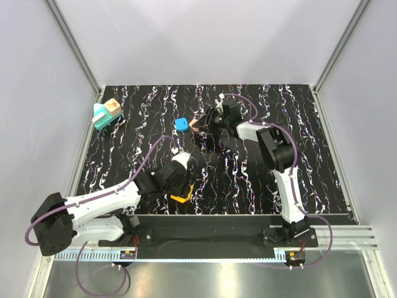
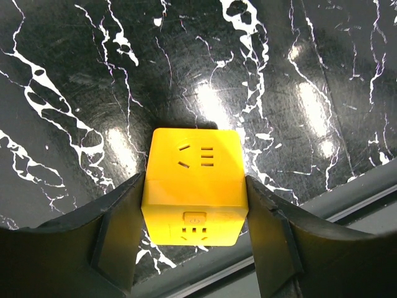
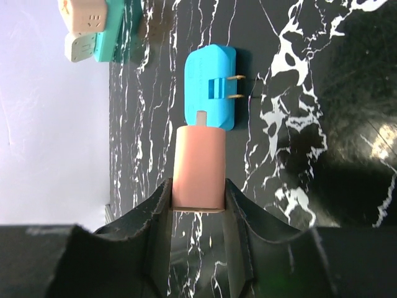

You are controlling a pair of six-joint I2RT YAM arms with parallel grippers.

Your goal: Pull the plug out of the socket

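The tan plug (image 1: 113, 107) sits on the teal socket (image 1: 101, 119) at the far left of the mat; both also show at the top left of the right wrist view, plug (image 3: 84, 15) and socket (image 3: 115, 31). Neither gripper is near them. My left gripper (image 1: 180, 186) is shut on a yellow cube (image 2: 195, 161) near the front edge, a finger on each side. My right gripper (image 1: 205, 122) is shut on a small salmon-orange block (image 3: 198, 164) at the mat's middle back.
A bright-blue block (image 3: 211, 87) with two metal prongs lies just beyond the salmon block's tip; it also shows in the top view (image 1: 182, 124). A white rounded block (image 3: 79, 46) sits against the socket. The metal rail (image 2: 347, 205) runs along the mat's front edge.
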